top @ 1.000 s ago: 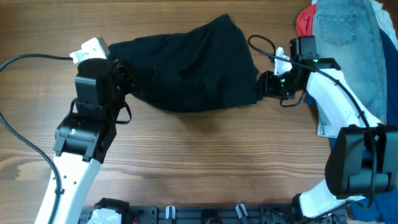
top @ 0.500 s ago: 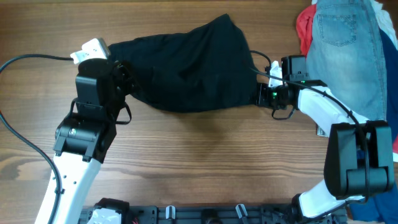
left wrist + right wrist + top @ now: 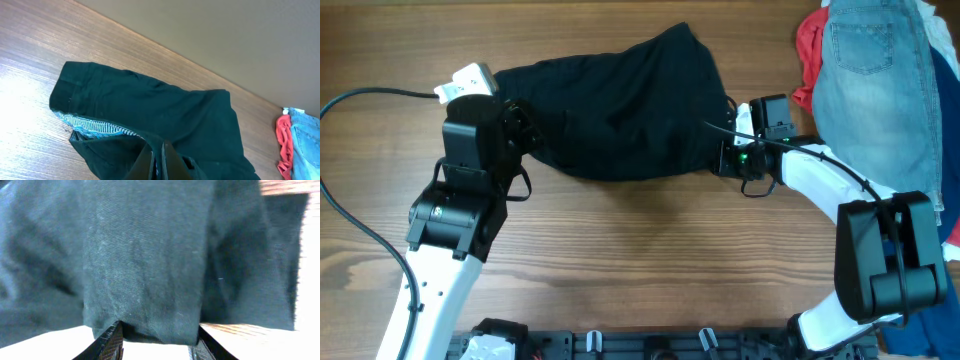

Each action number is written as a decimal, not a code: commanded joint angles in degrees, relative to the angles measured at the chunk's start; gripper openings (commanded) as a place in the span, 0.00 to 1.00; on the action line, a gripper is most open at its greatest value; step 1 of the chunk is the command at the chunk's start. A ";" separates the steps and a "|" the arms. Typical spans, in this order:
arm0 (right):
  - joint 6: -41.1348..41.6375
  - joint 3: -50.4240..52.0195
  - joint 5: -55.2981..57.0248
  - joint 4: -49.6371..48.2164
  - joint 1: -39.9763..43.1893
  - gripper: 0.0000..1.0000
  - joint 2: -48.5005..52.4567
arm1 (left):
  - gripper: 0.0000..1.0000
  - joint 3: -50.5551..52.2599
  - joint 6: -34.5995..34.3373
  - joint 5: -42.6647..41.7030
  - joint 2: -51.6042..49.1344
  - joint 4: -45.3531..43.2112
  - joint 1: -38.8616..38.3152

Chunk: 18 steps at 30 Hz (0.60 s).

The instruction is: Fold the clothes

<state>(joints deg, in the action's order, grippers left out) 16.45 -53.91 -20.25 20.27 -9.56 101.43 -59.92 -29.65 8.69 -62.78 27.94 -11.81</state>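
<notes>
The clothes, a black garment [image 3: 620, 105], lie spread on the wooden table at the top middle. In the left wrist view the garment [image 3: 150, 110] shows a blue-and-white striped lining at its near left edge. My left gripper [image 3: 520, 130] is at its left end, and its fingers [image 3: 157, 160] are shut on a fold of the black fabric. My right gripper [image 3: 725, 158] is at the garment's right edge. Its fingers [image 3: 157, 339] are open, with the black fabric [image 3: 150, 255] reaching in between them.
Light-blue denim shorts [image 3: 880, 80] lie at the back right, with a red cloth [image 3: 808, 35] under their left side. The left wrist view also shows them at its right edge [image 3: 305, 145]. A black cable [image 3: 370, 95] runs to the left arm.
My right gripper has moved left, from beside the garment's right edge to straddling it. The left gripper and the garment have stayed put.
</notes>
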 commanded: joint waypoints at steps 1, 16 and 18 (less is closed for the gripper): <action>1.88 0.37 5.75 -0.22 -0.02 0.40 0.50 | 0.04 -0.96 0.66 -0.48 -0.07 -0.20 0.42; 3.26 -0.50 7.85 -3.67 0.07 0.04 3.10 | 0.04 -0.96 0.66 -0.48 -0.07 -0.20 0.42; 3.21 -2.21 7.87 -0.42 0.31 0.04 1.22 | 0.04 -0.96 0.66 -0.46 -0.07 -0.22 0.42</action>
<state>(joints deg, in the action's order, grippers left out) 18.85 -54.17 -14.02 16.88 -9.56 104.03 -59.92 -29.65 8.51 -62.78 28.05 -11.81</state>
